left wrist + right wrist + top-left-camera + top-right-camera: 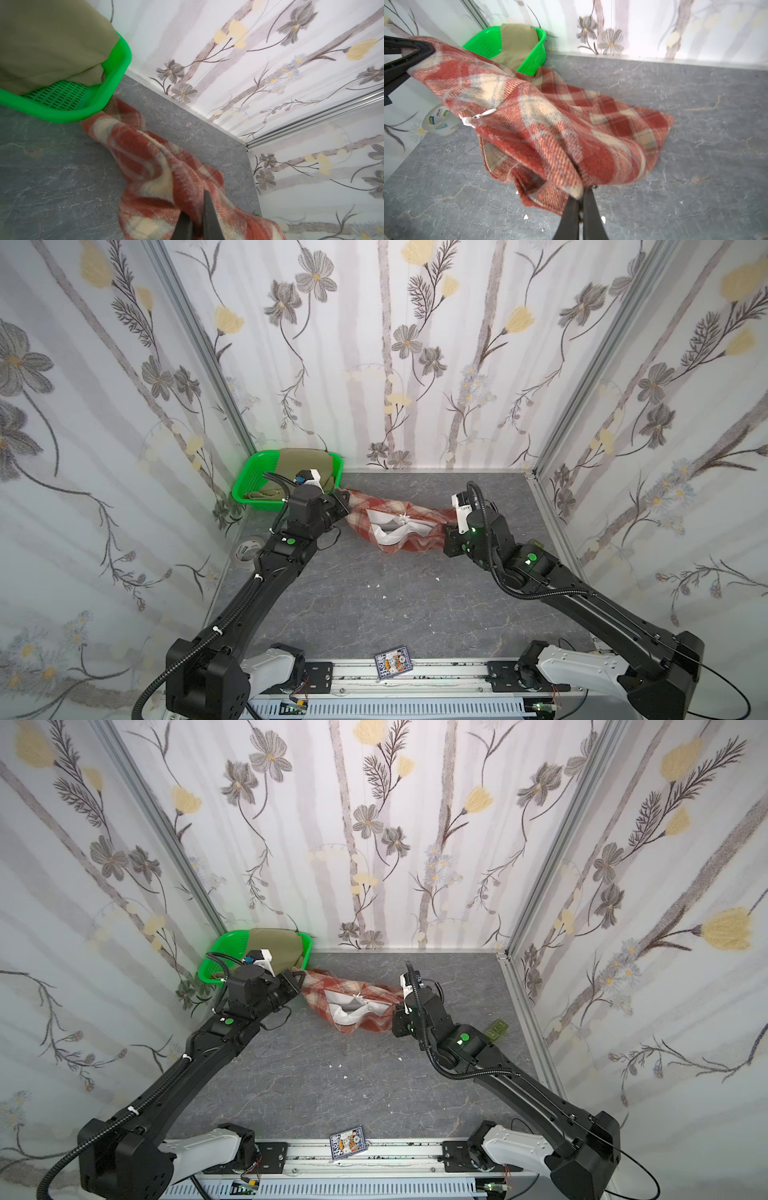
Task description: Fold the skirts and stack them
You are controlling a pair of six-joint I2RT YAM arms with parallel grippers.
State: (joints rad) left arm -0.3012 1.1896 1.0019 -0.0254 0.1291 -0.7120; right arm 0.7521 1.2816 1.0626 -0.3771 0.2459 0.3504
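Observation:
The red, rust and cream plaid skirt (409, 545) (365, 1025) is strung between my two grippers above the grey table, sagging in the middle, its white lining (390, 531) showing. My left gripper (347, 499) (197, 209) is shut on its left end beside the basket. At the right end my right gripper (446, 531) (581, 193) is shut on a bunched corner. In the right wrist view the plaid skirt (550, 124) trails partly onto the table. The khaki-olive skirt (303, 462) (52, 41) (517, 43) lies heaped in the basket.
The green perforated basket (249, 483) (116, 68) stands in the back left corner. A tape roll (248, 549) (439, 120) lies by the left wall. A printed card (392, 663) rests at the front edge. Small white scraps (376, 585) dot the table.

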